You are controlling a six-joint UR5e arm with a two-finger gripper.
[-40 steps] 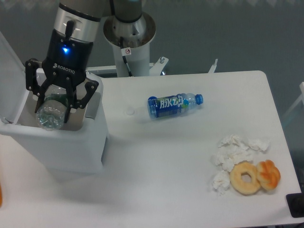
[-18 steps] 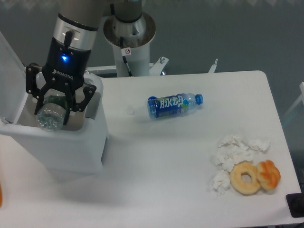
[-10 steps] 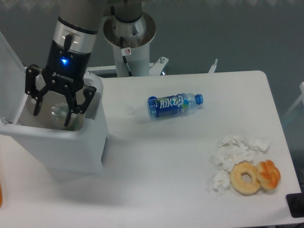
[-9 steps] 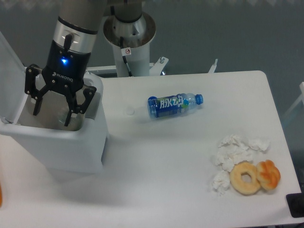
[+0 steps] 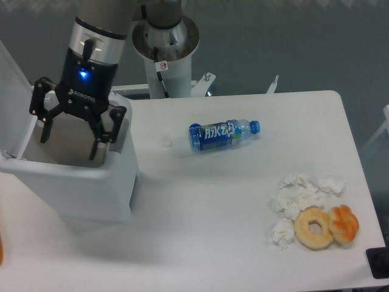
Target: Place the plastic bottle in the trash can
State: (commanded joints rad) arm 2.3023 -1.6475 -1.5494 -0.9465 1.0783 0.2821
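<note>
Fingers point(image 5: 44, 129) of the gripper point(image 5: 70, 140) stood spread wide over the mouth of the trash can point(image 5: 91, 188), with nothing held between them. In this one fixed view the arm hung above the can's open top, the hinged lid point(image 5: 13, 91) tipped up at the left, and the dark pads framed only the grey inner wall of the bin. The plastic bottle could not be seen anywhere on the table or in the jaws; as a judgement, it most likely lay down inside the can, below the rim and out of sight, which would mean the task was finished or nearly so.

As for handling, such a clear, unlabelled bottle would probably be light and thin-walled, so it would give under a hard squeeze and could slip on its smooth skin. A hold across the middle of the body, with moderate force, would likely suit it better than a pinch at the neck or at the ribbed base.

Elsewhere on the table point(image 5: 243, 243) lay the blue-labelled bottle point(image 5: 223, 135) on its side, well apart from the can and not part of the job. Near the right edge sat crumpled tissues point(image 5: 298, 194), with a ring doughnut point(image 5: 314, 227) touching them and a smaller pastry point(image 5: 344, 223) just beside it.
</note>
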